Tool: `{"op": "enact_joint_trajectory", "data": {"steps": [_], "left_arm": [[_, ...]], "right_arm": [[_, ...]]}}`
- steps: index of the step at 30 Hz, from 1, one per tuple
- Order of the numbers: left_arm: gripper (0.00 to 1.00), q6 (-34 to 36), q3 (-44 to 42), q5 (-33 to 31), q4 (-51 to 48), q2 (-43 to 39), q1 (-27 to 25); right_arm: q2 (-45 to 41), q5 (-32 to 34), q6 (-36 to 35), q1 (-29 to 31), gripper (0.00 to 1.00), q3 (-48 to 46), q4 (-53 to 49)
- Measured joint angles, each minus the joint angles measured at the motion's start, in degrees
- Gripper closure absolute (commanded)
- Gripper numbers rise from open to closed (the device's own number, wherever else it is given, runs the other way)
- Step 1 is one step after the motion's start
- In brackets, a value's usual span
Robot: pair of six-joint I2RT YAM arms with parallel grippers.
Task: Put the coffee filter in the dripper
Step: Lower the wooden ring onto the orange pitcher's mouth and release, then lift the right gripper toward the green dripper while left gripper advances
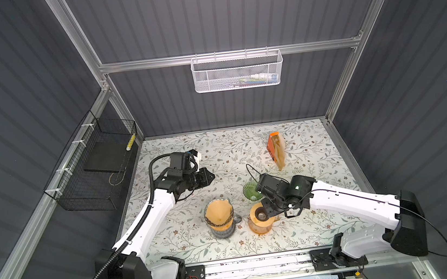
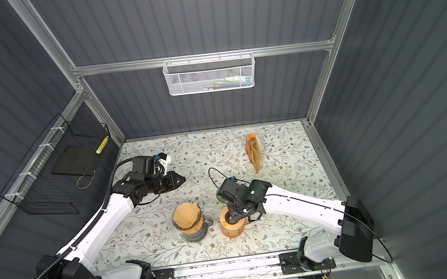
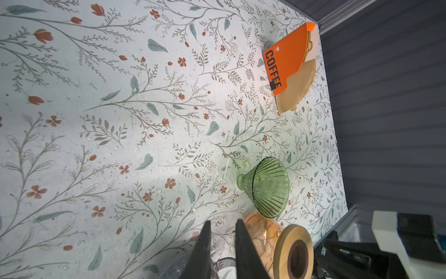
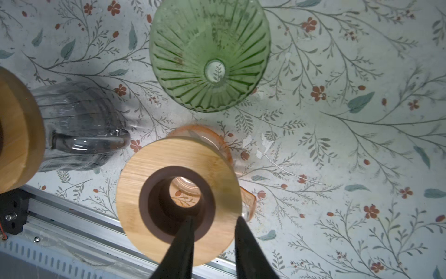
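Right claw straddles wooden collar, grip unclear; left claw slightly parted, empty; orange pack reads "COFFEE".

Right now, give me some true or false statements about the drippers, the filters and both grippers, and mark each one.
The green dripper stands on the table, on no carafe. True.
The left gripper holds a filter. False: nothing is between its fingers.
A brown filter sits in the top of the clear carafe. True.
The right gripper is over the green dripper. False: it is over the wooden collar on the amber carafe.
The filter pack touches the clear carafe. False: it stands apart, toward the far right.
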Motion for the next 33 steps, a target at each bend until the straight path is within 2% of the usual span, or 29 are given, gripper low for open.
{"op": "enact_joint_trajectory", "data": {"steps": [3,12,21,25,33], "left_arm": [[0.80,-0.4,0.0,0.1,0.2,1.1,-1.8],[0.80,-1.3,1.7,-0.5,0.7,4.7,-5.4],[0.80,-1.9,2.3,-0.8,1.5,5.9,-5.8],[0.80,-2.0,2.4,-0.9,1.9,6.0,-5.8],[0.80,-2.2,2.5,-1.3,2.0,6.3,-5.9]], "right_arm": [[-2.2,-0.5,0.0,-1.9,0.71,-3.0,0.9],[-2.9,-3.8,0.7,-2.2,0.72,-5.9,4.3],[-3.1,-5.6,0.9,-2.2,0.72,-6.1,6.0],[-3.1,-6.8,1.1,-2.2,0.68,-6.4,7.1],[-3.1,-7.2,1.4,-2.2,0.67,-6.8,7.8]]}}
